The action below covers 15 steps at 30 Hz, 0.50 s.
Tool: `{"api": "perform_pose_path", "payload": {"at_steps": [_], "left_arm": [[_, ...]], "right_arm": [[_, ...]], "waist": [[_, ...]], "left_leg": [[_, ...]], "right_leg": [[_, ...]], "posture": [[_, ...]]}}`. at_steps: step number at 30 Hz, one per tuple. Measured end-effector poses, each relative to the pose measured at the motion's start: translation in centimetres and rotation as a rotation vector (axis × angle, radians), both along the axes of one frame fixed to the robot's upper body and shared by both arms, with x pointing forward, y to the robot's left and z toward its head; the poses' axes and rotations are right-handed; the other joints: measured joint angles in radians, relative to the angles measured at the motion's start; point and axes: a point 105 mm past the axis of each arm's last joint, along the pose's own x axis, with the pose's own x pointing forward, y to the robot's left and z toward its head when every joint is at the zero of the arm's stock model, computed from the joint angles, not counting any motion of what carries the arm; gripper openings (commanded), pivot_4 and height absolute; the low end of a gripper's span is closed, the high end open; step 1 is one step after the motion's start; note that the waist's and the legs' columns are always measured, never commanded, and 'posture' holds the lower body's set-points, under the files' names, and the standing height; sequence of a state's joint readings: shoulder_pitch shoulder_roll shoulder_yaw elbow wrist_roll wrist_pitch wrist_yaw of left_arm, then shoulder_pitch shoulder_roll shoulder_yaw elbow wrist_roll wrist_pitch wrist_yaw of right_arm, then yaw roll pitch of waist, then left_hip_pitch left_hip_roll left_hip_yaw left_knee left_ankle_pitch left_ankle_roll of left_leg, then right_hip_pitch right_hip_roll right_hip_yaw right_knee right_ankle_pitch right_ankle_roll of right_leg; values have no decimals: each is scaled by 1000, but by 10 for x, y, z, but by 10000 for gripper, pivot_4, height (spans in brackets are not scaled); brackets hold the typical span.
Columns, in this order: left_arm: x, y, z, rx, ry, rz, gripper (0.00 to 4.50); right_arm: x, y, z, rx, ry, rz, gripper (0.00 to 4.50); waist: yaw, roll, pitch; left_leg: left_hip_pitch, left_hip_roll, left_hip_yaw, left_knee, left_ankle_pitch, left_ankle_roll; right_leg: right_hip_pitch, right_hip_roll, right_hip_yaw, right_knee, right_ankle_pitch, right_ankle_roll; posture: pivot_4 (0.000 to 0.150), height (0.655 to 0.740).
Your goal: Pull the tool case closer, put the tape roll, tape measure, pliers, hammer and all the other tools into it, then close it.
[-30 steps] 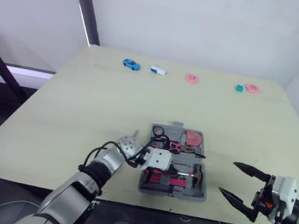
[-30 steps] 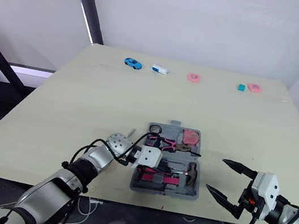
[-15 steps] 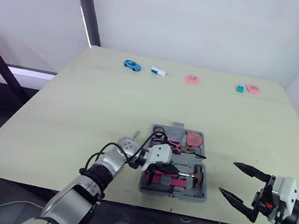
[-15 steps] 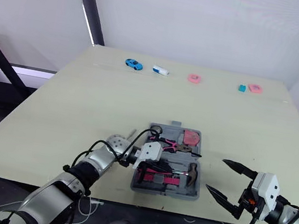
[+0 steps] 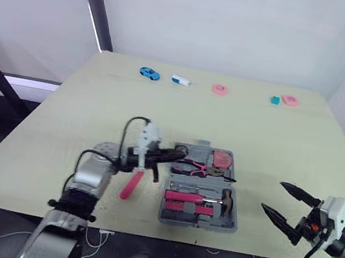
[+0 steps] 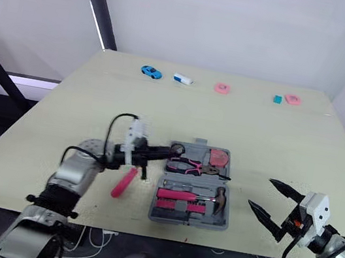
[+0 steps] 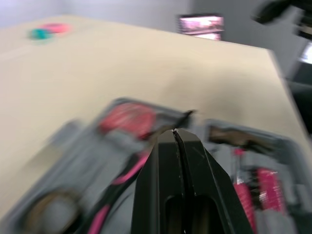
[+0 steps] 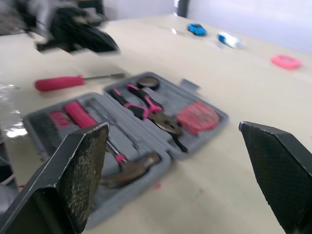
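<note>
Left gripper (image 5: pixel 178 153) now at tool case (image 5: pixel 196 224) rim — pliers (image 5: pixel 196 168), hammer (image 5: pixel 226 201) inside.

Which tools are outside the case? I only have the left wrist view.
Observer: One. A pink-handled screwdriver lies on the table, left of the tool case.
Operator: Is the left end effector holding it?
Observer: No. It lies flat on the table, apart from the left end effector, whose shut fingertips point toward the case.
Operator: And the right side?
Observer: The right end effector is open and holds nothing, off the case's right side near the table's front edge.
</note>
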<state>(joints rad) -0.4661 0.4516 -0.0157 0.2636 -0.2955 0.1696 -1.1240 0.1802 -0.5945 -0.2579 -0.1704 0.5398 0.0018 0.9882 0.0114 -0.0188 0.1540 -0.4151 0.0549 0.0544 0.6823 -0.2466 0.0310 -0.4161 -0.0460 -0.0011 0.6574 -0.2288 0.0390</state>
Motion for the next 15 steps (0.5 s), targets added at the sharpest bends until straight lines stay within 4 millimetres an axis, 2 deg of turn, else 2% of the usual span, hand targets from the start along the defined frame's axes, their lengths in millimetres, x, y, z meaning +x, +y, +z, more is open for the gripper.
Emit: {"api": "perform_pose_path", "payload": {"at_steps": [2,4,5,6,7,9,13,15], "left_arm": [[-4,22,5,-17,-10,80,197],[-9,41,-1,-15,15,147,4210],[-15,58,-8,-7,42,211,6950],[-17,64,-12,-1,54,232,10016],[-27,82,-20,20,76,290,15456],[-37,98,-25,34,93,344,22336],[-65,133,-35,60,138,460,39510],[-81,148,-41,80,162,515,42988]], "right_arm": [[1,-3,-2,6,7,-18,45000],[1,-8,-5,6,21,-38,45000],[1,-13,-9,7,38,-61,45000],[1,-16,-11,8,45,-72,45000],[1,-22,-14,10,57,-95,45000],[1,-27,-17,11,69,-117,45000],[-6,-44,-22,4,92,-179,45000],[-12,-53,-26,-1,111,-212,45000]], "waist": [[1,1,0],[0,1,0],[-1,1,0],[0,1,1],[0,1,1],[0,1,1],[2,1,1],[3,1,1]], "left_leg": [[0,1,1,0,0,0],[0,1,1,0,0,0],[0,1,2,-1,0,0],[0,1,2,-1,0,0],[1,2,2,-1,0,0],[0,3,2,-2,0,0],[0,3,3,-4,0,0],[1,2,3,-6,-1,-1]], "right_leg": [[0,-1,0,0,0,0],[0,-1,1,-1,0,0],[0,-1,1,-1,0,0],[0,-1,1,-1,0,0],[-1,-2,1,-1,0,0],[-1,-3,1,-1,0,0],[-3,-7,1,-1,0,0],[-3,-11,0,-3,-1,1]], "posture": [[1500,7395],[1500,7395],[1500,7395],[1500,7395],[1500,7395],[1500,7395],[1500,7395],[1500,7395]]}}
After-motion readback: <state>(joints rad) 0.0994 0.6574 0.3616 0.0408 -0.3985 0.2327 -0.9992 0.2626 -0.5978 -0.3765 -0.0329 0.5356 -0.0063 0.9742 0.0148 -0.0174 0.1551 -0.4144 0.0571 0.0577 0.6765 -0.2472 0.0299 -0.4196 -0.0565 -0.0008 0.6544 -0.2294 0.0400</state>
